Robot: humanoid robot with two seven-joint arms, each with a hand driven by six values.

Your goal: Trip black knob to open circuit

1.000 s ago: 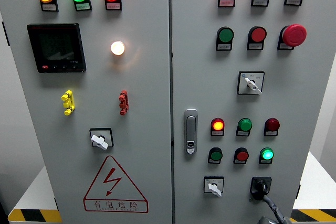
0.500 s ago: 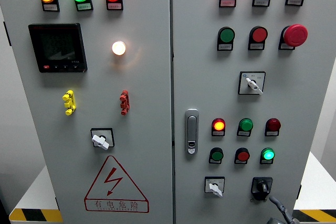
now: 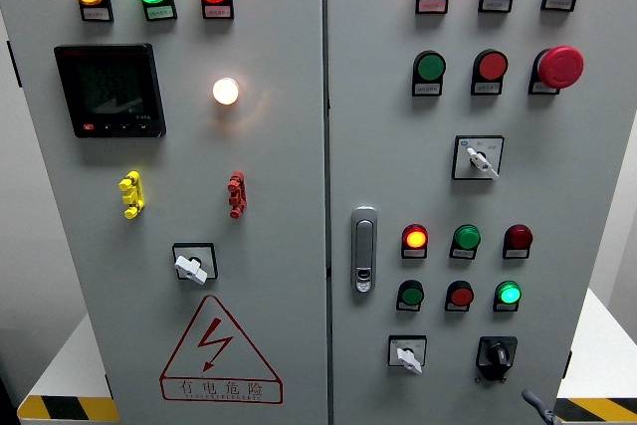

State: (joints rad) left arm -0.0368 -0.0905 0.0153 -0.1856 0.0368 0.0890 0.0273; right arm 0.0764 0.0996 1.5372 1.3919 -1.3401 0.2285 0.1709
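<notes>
Black knob (image 3: 497, 354) on grey control panel (image 3: 448, 186), lower right.
Knob is untouched; only a fingertip of the right hand (image 3: 535, 406) is seen below it, grip state indeterminable.

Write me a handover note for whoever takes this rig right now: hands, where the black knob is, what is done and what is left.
Right hand: only a fingertip shows at the bottom edge, right of centre, below the black knob; it is not touching the knob and its grip cannot be judged.
Left hand: out of view.
The black knob sits at the lower right of the right door, beside the white selector switch, under the lit green lamp.
Done: the right hand has pulled back off the knob over the last second.
Left: I cannot tell from the knob's position whether the circuit has tripped; check before moving on.
</notes>
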